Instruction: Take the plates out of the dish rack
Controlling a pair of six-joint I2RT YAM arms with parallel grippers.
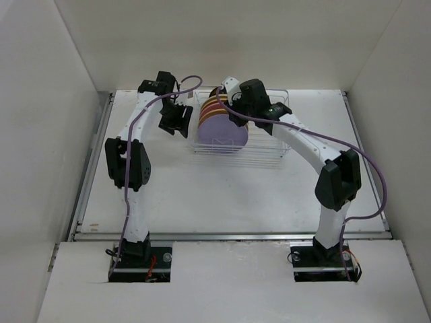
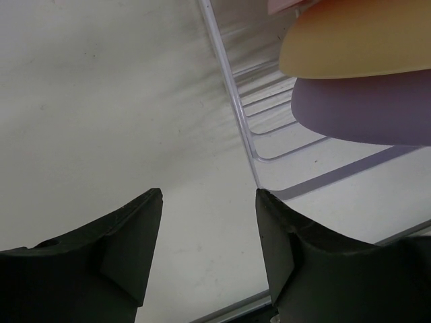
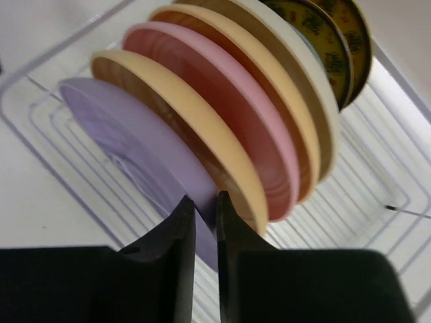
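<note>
Dish rack (image 1: 273,153) stands at the far centre of the table (image 1: 236,202). Plates (image 1: 214,108) stand on edge in a row at its left end, with the front plate (image 1: 223,134) nearest the arm bases. Left gripper (image 1: 176,121) is just beside the rack's left wall. Right gripper (image 3: 204,198) is above the row, one finger on either side of the front plate's rim.

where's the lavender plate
Top view, centre: the lavender plate stands at the near end of the row in the rack, beside the yellow plate, its rim in the right hand.

No text, label or number is readable in any view.
</note>
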